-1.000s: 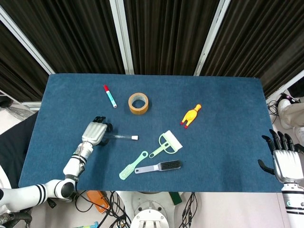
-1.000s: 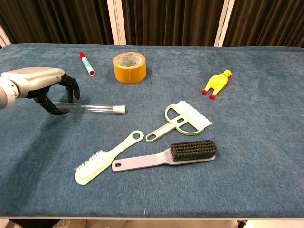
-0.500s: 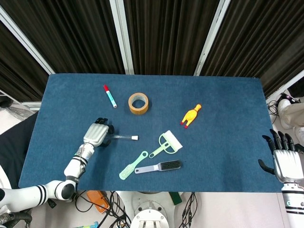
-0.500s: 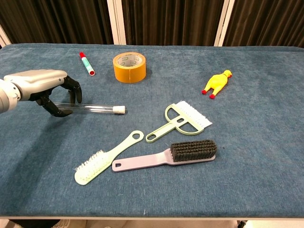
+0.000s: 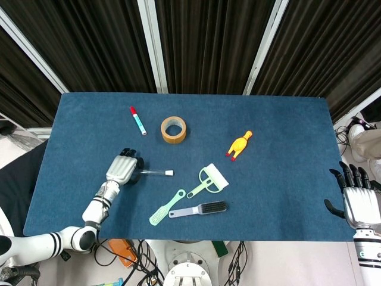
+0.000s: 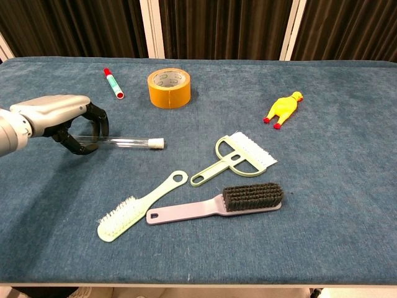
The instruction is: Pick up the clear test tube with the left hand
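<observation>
The clear test tube (image 6: pixel 127 143) with a white cap lies flat on the blue table (image 6: pixel 322 248), left of centre; in the head view the test tube (image 5: pixel 156 173) points right. My left hand (image 6: pixel 62 115) arches over its uncapped left end, fingers curled down on the far side and thumb on the near side. A gap still shows around the glass. From above, the left hand (image 5: pixel 122 168) covers that end. My right hand (image 5: pixel 357 199) hovers at the table's right edge, fingers spread, holding nothing.
A roll of brown tape (image 6: pixel 169 87) and a red-capped marker (image 6: pixel 113 83) lie behind the tube. A green comb-brush (image 6: pixel 239 158), a green toothbrush-like brush (image 6: pixel 139 206) and a purple brush (image 6: pixel 223 202) lie to the front right. A yellow rubber chicken (image 6: pixel 283 109) is further right.
My left hand has slid a little to the right along the tube, and its fingers now curl further around the tube's left end. The tube and the right hand have not moved.
</observation>
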Tool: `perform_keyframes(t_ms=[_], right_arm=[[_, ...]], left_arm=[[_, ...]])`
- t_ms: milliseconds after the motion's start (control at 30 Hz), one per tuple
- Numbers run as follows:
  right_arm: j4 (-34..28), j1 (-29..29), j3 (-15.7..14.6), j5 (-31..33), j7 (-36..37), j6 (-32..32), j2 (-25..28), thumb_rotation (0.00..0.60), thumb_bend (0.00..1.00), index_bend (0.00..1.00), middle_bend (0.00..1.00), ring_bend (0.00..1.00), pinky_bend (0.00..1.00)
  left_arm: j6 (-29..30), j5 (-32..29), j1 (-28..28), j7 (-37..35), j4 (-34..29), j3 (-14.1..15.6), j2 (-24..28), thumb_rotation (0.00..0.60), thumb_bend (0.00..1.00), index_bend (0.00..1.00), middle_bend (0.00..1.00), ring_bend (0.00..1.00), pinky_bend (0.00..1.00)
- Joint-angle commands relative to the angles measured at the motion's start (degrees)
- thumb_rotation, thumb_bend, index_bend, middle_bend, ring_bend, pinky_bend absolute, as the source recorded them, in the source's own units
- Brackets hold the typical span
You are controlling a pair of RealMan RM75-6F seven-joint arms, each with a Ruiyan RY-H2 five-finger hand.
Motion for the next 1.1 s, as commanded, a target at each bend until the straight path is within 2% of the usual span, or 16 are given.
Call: perform_keyframes(t_ms=[33, 233, 767, 1100], right_arm=[[-0.07, 0.0, 0.02, 0.12, 0.09, -0.07, 0.04, 0.6, 0.35, 0.24, 0.11, 0.05, 0.0], [-0.26, 0.04, 0.11, 0.58, 0.21, -0.35, 0.17, 0.6, 0.35, 0.24, 0.11, 0.05, 0.0], [-0.5, 0.05, 0.17, 1.02, -0.58, -0.34, 0.08, 0.6, 0.35, 0.24, 0.11, 0.05, 0.0], [-0.59, 0.03, 0.19, 1.19, -0.65, -0.34, 0.11, 0.6, 0.35, 0.24, 0.11, 0.05, 0.0]], left_arm=[[0.04, 1.15, 0.17, -1.64, 0.58, 0.02, -0.37, 0.6, 0.36, 0.48, 0.52, 0.17, 0.11], [0.02, 3.79, 0.88, -6.98, 0.79, -0.16, 0.07, 0.6, 0.39, 0.53, 0.56, 0.2, 0.14], [-3.47, 12.8, 2.67, -32.74, -4.58, -1.39, 9.02, 0.6, 0.45, 0.55, 0.56, 0.2, 0.14], [-2.51, 15.42, 2.23, -36.51, -9.62, -2.78, 14.81, 0.6, 0.45, 0.55, 0.56, 0.2, 0.14]])
